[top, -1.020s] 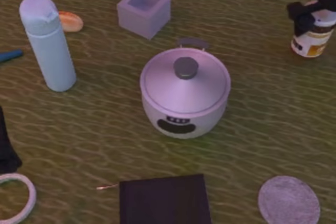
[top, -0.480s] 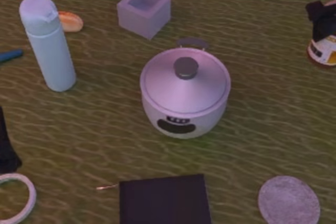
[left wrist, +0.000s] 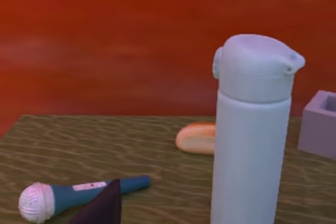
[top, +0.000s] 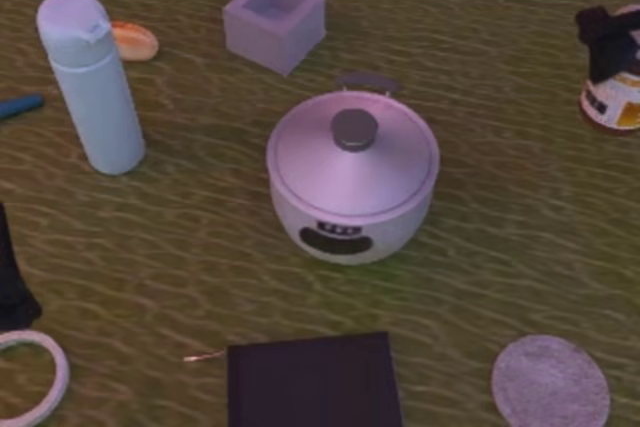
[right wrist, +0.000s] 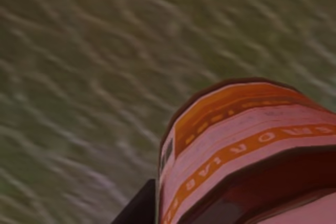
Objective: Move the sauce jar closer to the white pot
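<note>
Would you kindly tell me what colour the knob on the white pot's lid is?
Grey; the knob on the white pot shows best in the top view.

A desk point(top: 180, 247) with a green-brown rippled surface fills the top view, with a red-orange wall behind its far edge. At the far left stands a tall pale-blue bottle point(top: 90, 82), upright, with a rounded cap. Just behind it lies a small bread roll point(top: 135, 40). A grey open-topped cube box point(top: 274, 21) sits at the far middle. At the left edge lies a blue microphone point(left wrist: 73, 196) with a white head. At the near edge are a dark book point(top: 313, 380) in the middle, a round grey coaster point(top: 550, 382) to the right, and a white ring point(top: 40, 377) at the left corner.
</note>
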Motion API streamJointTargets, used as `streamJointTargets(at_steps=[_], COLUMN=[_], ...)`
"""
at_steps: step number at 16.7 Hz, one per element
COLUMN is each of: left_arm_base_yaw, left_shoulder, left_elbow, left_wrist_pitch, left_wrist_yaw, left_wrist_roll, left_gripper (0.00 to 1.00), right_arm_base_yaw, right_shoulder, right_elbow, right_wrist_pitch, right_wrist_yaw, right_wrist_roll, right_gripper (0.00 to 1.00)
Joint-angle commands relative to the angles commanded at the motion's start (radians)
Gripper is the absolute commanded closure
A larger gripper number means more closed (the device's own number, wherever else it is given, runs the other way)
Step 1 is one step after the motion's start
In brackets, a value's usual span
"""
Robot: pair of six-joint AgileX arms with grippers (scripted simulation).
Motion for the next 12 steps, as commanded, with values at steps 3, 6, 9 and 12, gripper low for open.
streamJointTargets(at_steps=[3, 6, 9, 12], left_arm_base_yaw=[0.0, 0.0, 0.0, 0.0], left_shoulder=[0.0, 0.0, 0.0, 0.0], left_elbow=[0.0, 0.0, 0.0, 0.0], left_wrist_pitch=[0.0, 0.0, 0.0, 0.0], left_wrist_yaw=[0.0, 0.0, 0.0, 0.0], left_wrist_roll=[0.0, 0.0, 0.0, 0.0], left_gripper=[0.0, 0.0, 0.0, 0.0], right_arm_base_yaw=[0.054, 0.124, 0.19, 0.23], right_shoulder=[-0.021, -0.056, -0.086, -0.101], right_elbow=[-0.075, -0.173, -0.271, -0.333], right_wrist_pitch=[0.053, 0.13, 0.198, 0.235], right_wrist_yaw=[0.023, 0.056, 0.088, 0.106], right_wrist_roll=[0.126, 0.312, 0.477, 0.555], right_gripper=[1.0, 1.0, 1.0, 1.0])
